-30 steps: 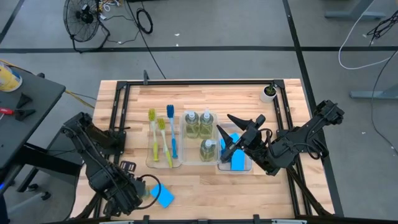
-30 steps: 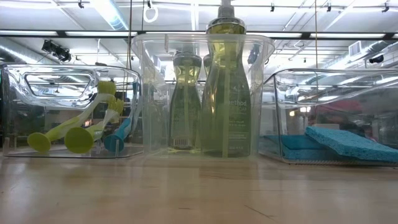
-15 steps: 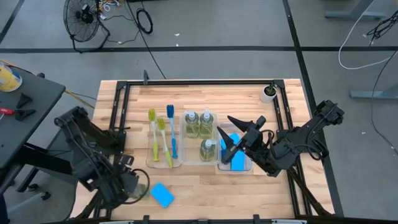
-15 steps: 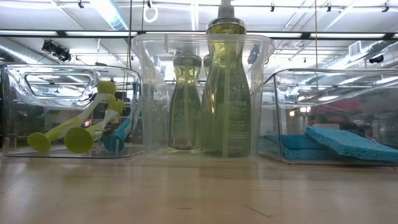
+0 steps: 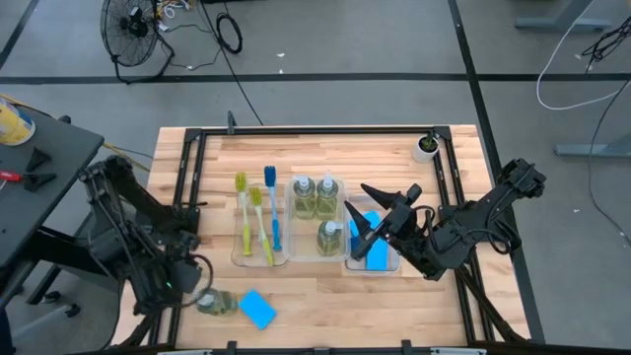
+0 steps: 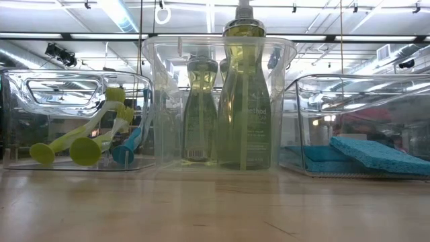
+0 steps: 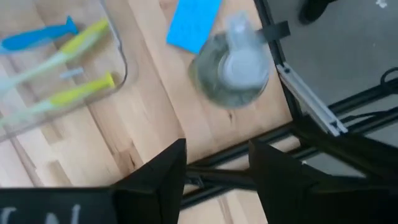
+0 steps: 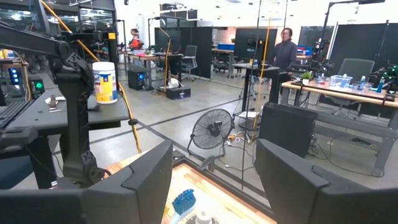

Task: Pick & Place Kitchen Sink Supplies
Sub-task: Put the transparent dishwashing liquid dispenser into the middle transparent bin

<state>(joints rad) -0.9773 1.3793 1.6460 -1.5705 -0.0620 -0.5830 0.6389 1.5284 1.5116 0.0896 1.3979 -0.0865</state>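
A clear pump bottle of yellow-green soap (image 5: pixel 215 304) (image 7: pixel 230 68) sits on the table near its front edge, seemingly upright, beside a loose blue sponge (image 5: pixel 258 309) (image 7: pixel 193 25). My left gripper (image 5: pixel 189 284) (image 7: pixel 217 152) is open, just left of that bottle and clear of it. Three brushes (image 5: pixel 258 219) (image 6: pixel 87 144) lie in the left tray. Three soap bottles (image 5: pixel 317 212) (image 6: pixel 235 101) stand in the middle tray, and blue sponges (image 5: pixel 375 251) (image 6: pixel 366 153) lie in the right tray. My right gripper (image 5: pixel 363 217) (image 8: pixel 214 155) hovers partly open above the sponge tray.
Three clear trays (image 6: pixel 151 107) stand side by side mid-table. A small white cup (image 5: pixel 426 148) sits at the far right corner. A black metal frame (image 5: pixel 187 177) runs around the table top. Bare wood lies between the trays and the near edge.
My left gripper has drawn back from the loose blue sponge toward the table's left edge. The soap bottle it covered before now sits uncovered on the table beside the sponge. The right arm and the trays' contents have kept still.
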